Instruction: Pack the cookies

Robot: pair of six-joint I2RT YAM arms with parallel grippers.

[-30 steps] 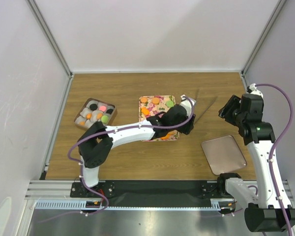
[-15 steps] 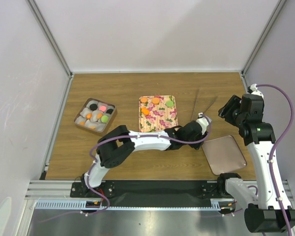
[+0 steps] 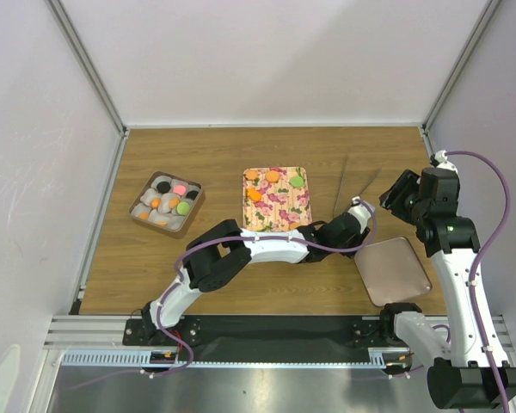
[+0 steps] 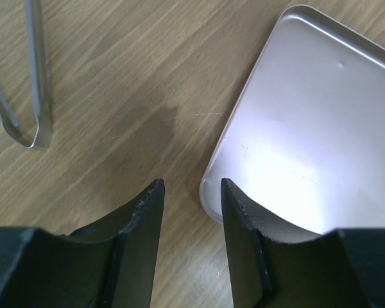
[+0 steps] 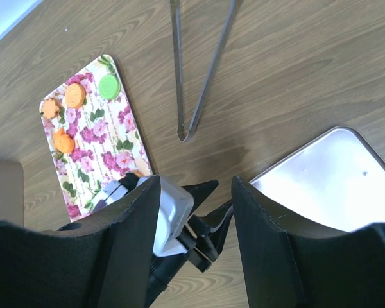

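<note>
Lid (image 4: 321,128) corner between parted, empty fingers of left gripper (image 4: 190,186) (tongs (image 4: 37,77) lie ahead, apart); advice: clamp squarely on rim.

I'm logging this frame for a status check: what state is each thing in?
Left gripper: open, empty, over silver tray's corner.
Right gripper: open, empty.
Silver tray: empty, flat.
Tongs: lying untouched.
Floral tray: few cookies at both ends.
Tin: uncovered, cups partly filled.
</note>
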